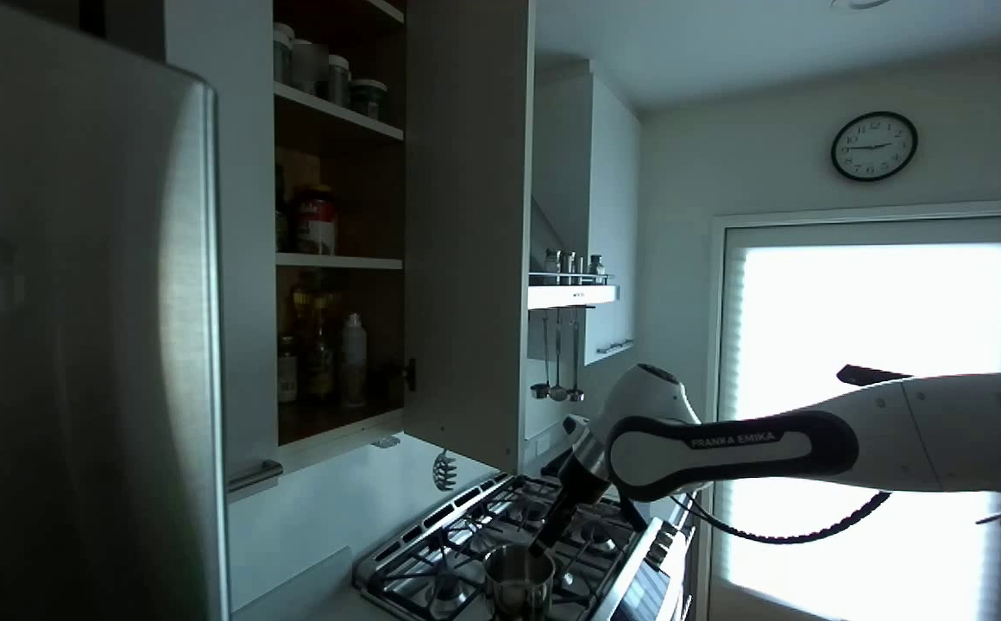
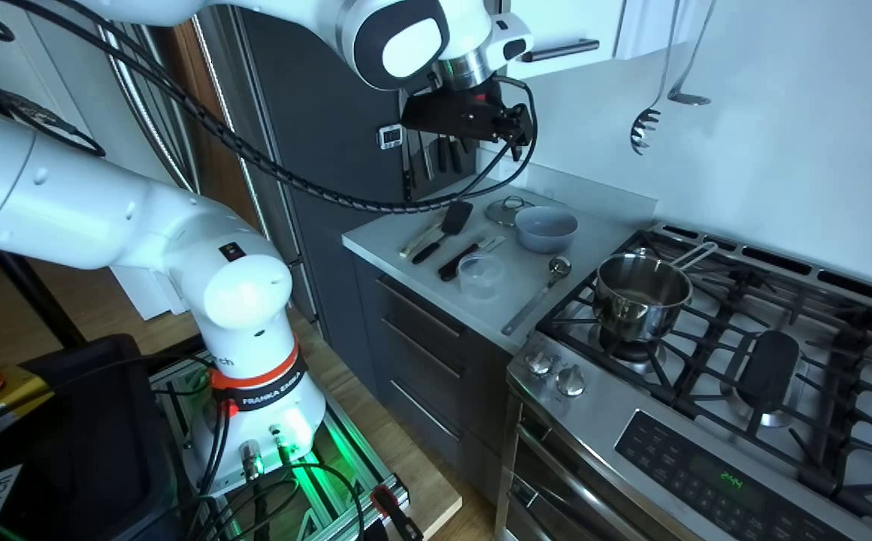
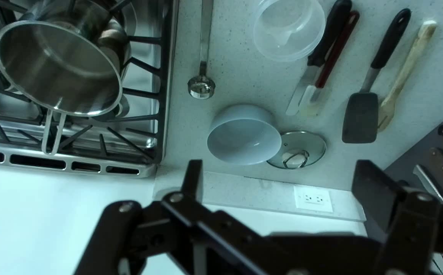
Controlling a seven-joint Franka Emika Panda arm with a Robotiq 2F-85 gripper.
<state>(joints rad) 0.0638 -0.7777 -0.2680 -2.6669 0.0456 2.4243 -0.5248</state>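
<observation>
In the wrist view, the end effector (image 3: 280, 170) had its two dark fingers (image 3: 194, 177) wide apart, and nearest the gap lay a pale round bowl (image 3: 244, 137) and a glass lid (image 3: 301, 147), one just beside the other close to the back edge of the surface (image 3: 240, 76); whether they touched could not be told. A steel ladle (image 3: 205, 49) lay along the edge next to the gas range (image 3: 149, 170), on whose grate a steel saucepan (image 3: 57, 68) stood. Toward the opposite edge came a clear plastic tub (image 3: 288, 28), a black-handled palette knife (image 3: 319, 53), a red-handled utensil (image 3: 336, 53), a dark spatula (image 3: 360, 118) and a wooden fork (image 3: 402, 80) whose head sat just beside the spatula. In an exterior view, the end effector hung well above the surface, a digital timer (image 2: 390, 137) showing behind it, and its finger gap could not be read; the bowl stood near the back edge between the lid and the range, the tub nearer the front edge, and the ladle's handle ended by the front corner beside the range. In an exterior view with an open cabinet door (image 1: 466, 233), the tip of the end effector showed in front of the saucepan's rim, though its finger spread could not be told there; the white arm (image 1: 889, 440) crossed before a bright door (image 1: 871, 310), and a wall clock (image 1: 874, 147) hung above.
</observation>
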